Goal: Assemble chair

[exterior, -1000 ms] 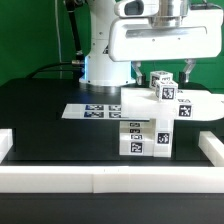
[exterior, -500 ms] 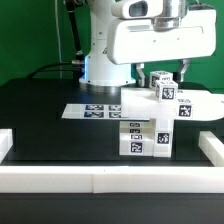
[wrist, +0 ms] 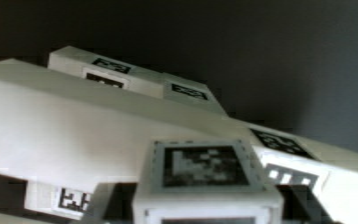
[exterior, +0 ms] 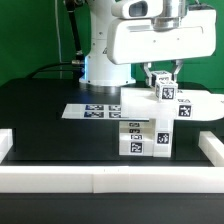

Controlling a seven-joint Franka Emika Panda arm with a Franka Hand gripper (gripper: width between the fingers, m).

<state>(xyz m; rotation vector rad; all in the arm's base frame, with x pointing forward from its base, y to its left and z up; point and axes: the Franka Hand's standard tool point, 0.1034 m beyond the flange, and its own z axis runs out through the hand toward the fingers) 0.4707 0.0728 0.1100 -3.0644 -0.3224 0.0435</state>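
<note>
Chair: I see the chair (exterior: 153,122) as a stack of blocky white parts standing on the black table (exterior: 40,110), toward the exterior view's right, just beside the marker board (exterior: 92,111) and behind the front border rail (exterior: 110,180).

Chair build: a wide flat part (exterior: 180,105) sits across the top of a lower block (exterior: 145,140), and a small tagged upright piece (exterior: 165,92) rises from it. I judge these joined or at least stacked, but I cannot tell whether each joint is fully seated.

Arm: the Panda's white wrist housing (exterior: 160,40) hangs directly above the chair, with the arm base (exterior: 100,65) behind.

Gripper: the gripper (exterior: 162,76) sits just over the small upright piece, fingers to either side of its top. The fingers are pressing on it, not standing clear.

Wrist view: the flat part (wrist: 105,115) fills the frame, with a tagged block (wrist: 206,172) close to the lens; the fingertips show on either side of it, so contact looks confirmed to me.

Risk, biggest: if I pull or twist while the fingers grip the upright piece, the whole stack could tip or slide, since nothing visibly clamps it to the table.

Risk, middle: an off-centre push down could jam the piece crooked in its seat.

Risk, smallest: a finger brushing the piece's edge could nudge it out of line.
</note>
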